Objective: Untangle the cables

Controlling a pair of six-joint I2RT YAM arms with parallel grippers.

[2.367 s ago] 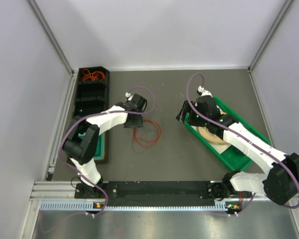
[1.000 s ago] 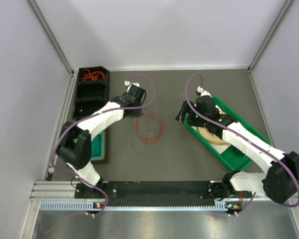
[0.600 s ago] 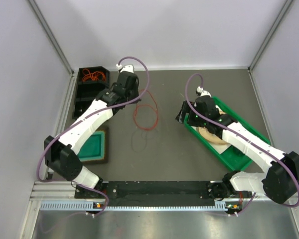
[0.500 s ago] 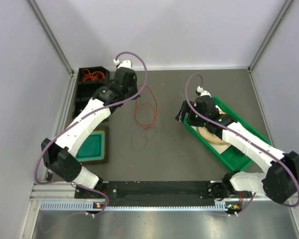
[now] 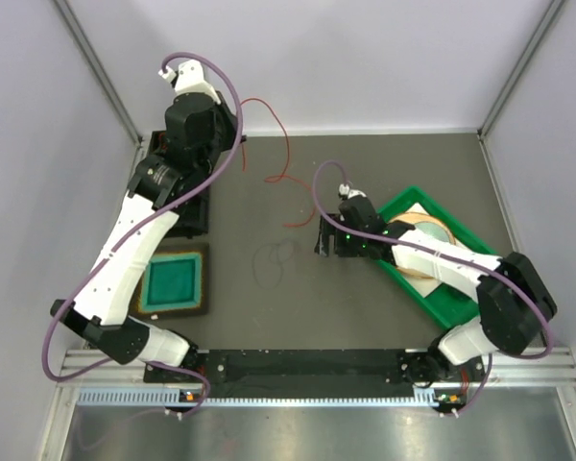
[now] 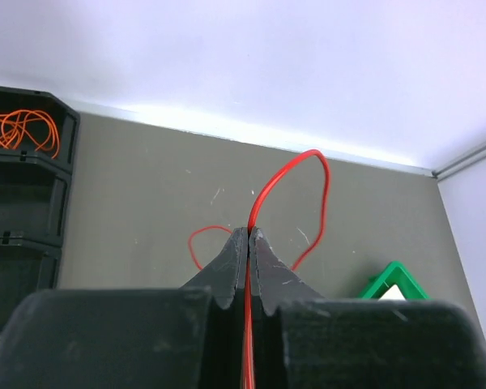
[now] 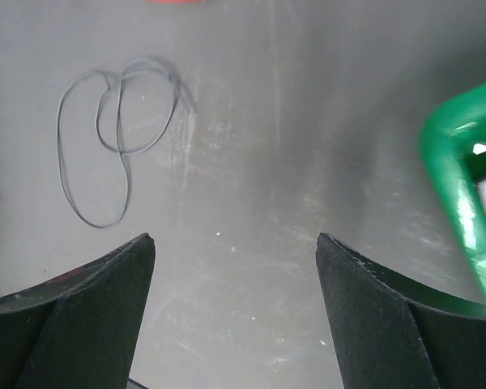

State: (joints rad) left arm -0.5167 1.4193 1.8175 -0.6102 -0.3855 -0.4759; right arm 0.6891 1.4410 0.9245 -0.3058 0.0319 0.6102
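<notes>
Tabletop [image 5: 384, 163] nearest the arm bases is occupied at the left by a teal tray [image 5: 173, 284]. A little farther in, near the middle, a thin dark cable [image 7: 119, 121] is laid flat in loose loops, touched by nothing. Near it, to the right, the right gripper [image 7: 233, 240] is hung over bare surface with its jaws spread wide and nothing between them. A green tray [image 5: 415, 294] is set at its right. Farther back, a red cable [image 6: 326, 198] is pinched between the tightly closed fingers of the left gripper [image 6: 249, 233], which is held high over the far left of the tabletop. From the fingertips the cable is arched upward and then dropped toward the surface. Its lower end seems to rest there, though this cannot be made certain. In the far left corner, a tangle of orange cables [image 6: 20, 130] is kept in the rearmost compartment of a black bin [image 6: 24, 186].
</notes>
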